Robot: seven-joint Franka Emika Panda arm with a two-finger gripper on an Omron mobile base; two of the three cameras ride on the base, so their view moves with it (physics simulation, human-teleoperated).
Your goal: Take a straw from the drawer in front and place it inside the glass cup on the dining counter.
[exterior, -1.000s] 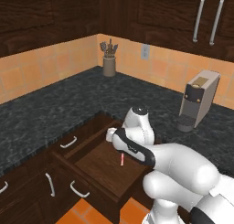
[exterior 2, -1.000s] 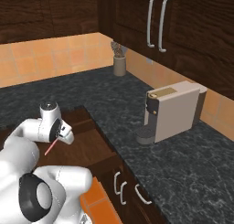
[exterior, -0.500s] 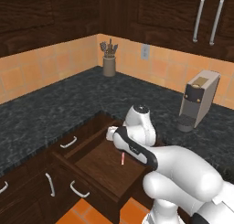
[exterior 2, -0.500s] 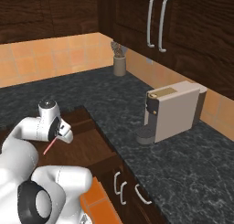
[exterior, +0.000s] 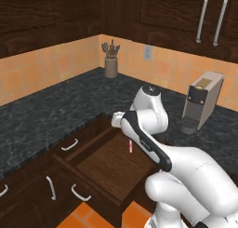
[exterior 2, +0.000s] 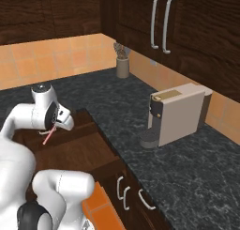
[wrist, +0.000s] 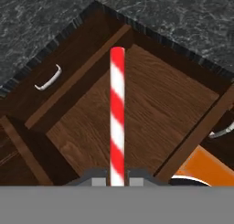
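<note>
The red-and-white striped straw [wrist: 117, 122] stands between my fingertips, and my gripper [wrist: 117, 177] is shut on one end of it. It hangs above the bare wood bottom of the open dark-brown drawer [wrist: 160, 109]. In the left base view a short piece of the straw [exterior: 130, 147] pokes out below my forearm, over the drawer [exterior: 107, 169]. In the right base view the straw [exterior 2: 48, 136] slants down from the gripper [exterior 2: 52, 128] over the drawer [exterior 2: 86, 149]. The glass cup and the dining counter are out of view.
A black speckled worktop [exterior: 56, 110] surrounds the drawer. A beige coffee machine [exterior: 201, 101] stands to the right, and a utensil holder [exterior: 110, 64] in the far corner. Wall cabinets with long handles [exterior 2: 159, 22] hang above. A shut drawer with a silver handle [wrist: 48, 79] lies beside the open one.
The hand has risen a little with the straw in it, so the straw now hangs higher above the drawer bottom. The drawer has stayed open and still.
</note>
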